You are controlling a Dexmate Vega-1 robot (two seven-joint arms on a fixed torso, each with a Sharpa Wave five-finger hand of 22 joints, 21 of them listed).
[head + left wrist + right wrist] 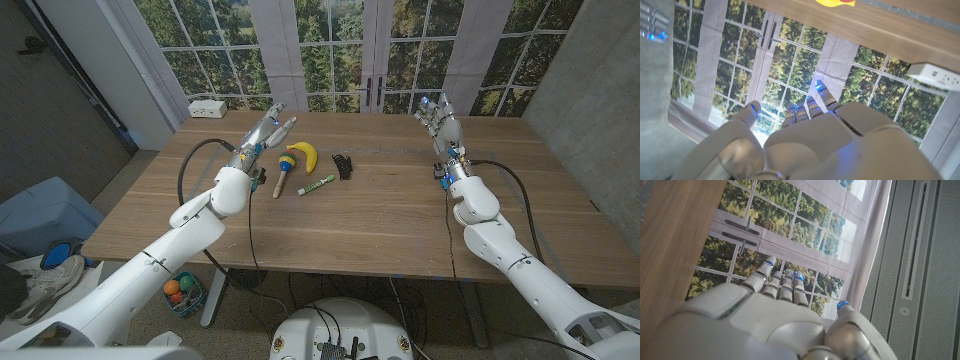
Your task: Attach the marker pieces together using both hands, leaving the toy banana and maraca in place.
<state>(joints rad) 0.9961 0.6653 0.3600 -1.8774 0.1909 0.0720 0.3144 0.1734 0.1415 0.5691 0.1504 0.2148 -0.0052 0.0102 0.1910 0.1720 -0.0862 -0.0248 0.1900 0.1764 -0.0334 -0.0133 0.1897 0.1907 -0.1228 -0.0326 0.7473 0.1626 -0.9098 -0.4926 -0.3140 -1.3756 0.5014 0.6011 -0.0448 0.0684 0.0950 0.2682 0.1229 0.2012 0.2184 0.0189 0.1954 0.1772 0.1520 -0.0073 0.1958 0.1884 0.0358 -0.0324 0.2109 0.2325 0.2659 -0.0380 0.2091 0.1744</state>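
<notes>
The marker body (316,185) lay near the middle of the wooden table (380,215), a slim white barrel with a green end and dark lettering too small to read, angled so its green tip pointed toward about two o'clock. Just beside it, at roughly two o'clock, sat a black claw hair clip (343,166), a dark ridged piece lying apart from the barrel, not touching it. At about ten o'clock from the marker rested the toy banana (304,155), yellow and curved, and by its far left end was the maraca (283,170), its wooden handle running toward seven o'clock with a colourful head beside the banana.

The left hand (262,133) was raised over the far left part of the table, at eleven o'clock from the banana, fingers extended and slightly apart, holding nothing. The right hand (438,122) stood well apart at the far right, around two o'clock from the hair clip, fingers spread and upright, also holding nothing. A white box (207,108) sat on the far left corner of the table.
</notes>
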